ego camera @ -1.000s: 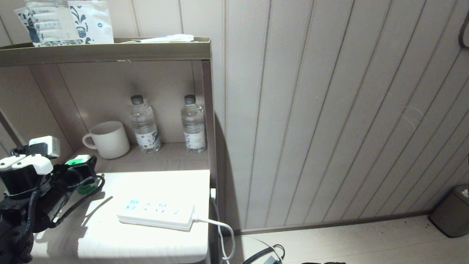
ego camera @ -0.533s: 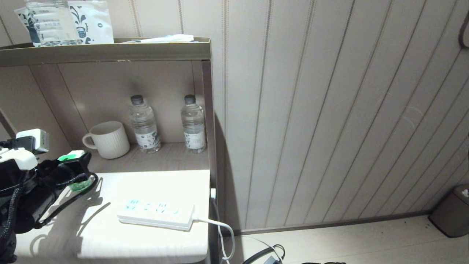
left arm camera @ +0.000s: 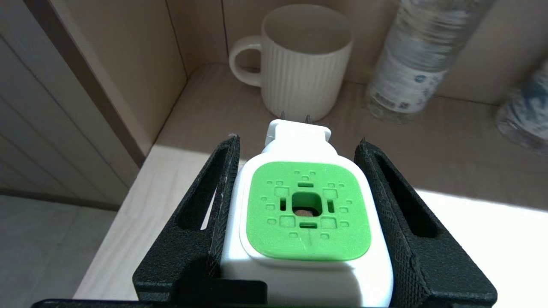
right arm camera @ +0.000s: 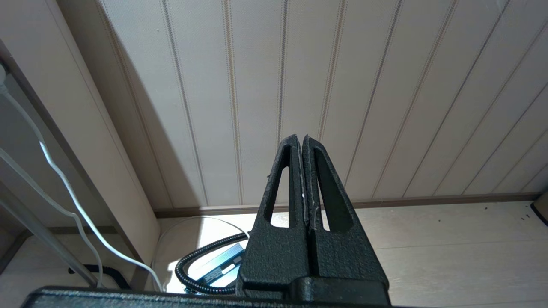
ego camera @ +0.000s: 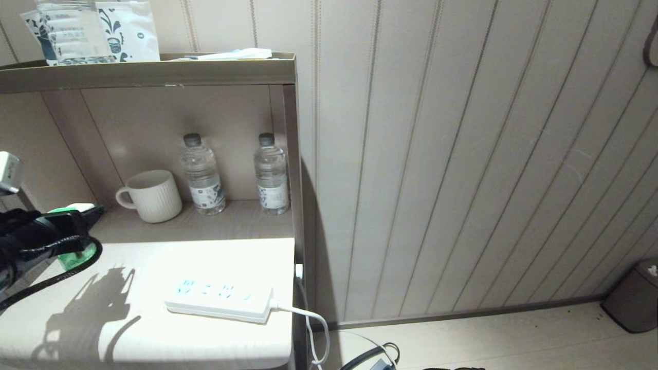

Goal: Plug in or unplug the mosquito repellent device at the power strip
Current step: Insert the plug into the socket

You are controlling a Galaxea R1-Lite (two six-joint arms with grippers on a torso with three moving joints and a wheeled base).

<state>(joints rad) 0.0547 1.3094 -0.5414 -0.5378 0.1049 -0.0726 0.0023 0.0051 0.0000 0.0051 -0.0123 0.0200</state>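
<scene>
The mosquito repellent device (left arm camera: 306, 209), a white head with a green centre, sits between the black fingers of my left gripper (left arm camera: 297, 141), which is shut on it. Its plug end points toward the mug. In the head view my left gripper (ego camera: 82, 218) is at the far left edge, and the device's green bottle (ego camera: 77, 254) hangs below it over the tabletop. The power strip (ego camera: 221, 298) lies flat near the table's front right, well apart from the device, with nothing plugged into its sockets. My right gripper (right arm camera: 302, 139) is shut and empty, low over the floor, facing the wall.
A white ribbed mug (ego camera: 151, 195) and two clear water bottles (ego camera: 203, 174) (ego camera: 271, 174) stand at the back of the shelf. The strip's white cable (ego camera: 308, 318) drops off the right edge. A dark bin (ego camera: 635, 295) stands on the floor at far right.
My left arm has risen and moved a little to the left with the device in its grip, farther from the power strip. The right arm has not moved.
</scene>
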